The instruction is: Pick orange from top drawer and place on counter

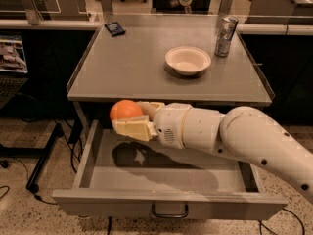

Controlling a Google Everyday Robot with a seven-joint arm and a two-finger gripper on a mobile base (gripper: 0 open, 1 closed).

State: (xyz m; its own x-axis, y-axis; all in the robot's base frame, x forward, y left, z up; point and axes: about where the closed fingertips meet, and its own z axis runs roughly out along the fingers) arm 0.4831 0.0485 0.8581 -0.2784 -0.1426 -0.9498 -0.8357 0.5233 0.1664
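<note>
Dim, warm overhead light; the gripper (128, 117), clasping the orange (124, 110) over the top drawer (195, 175), casts a dark shadow on its floor.
</note>
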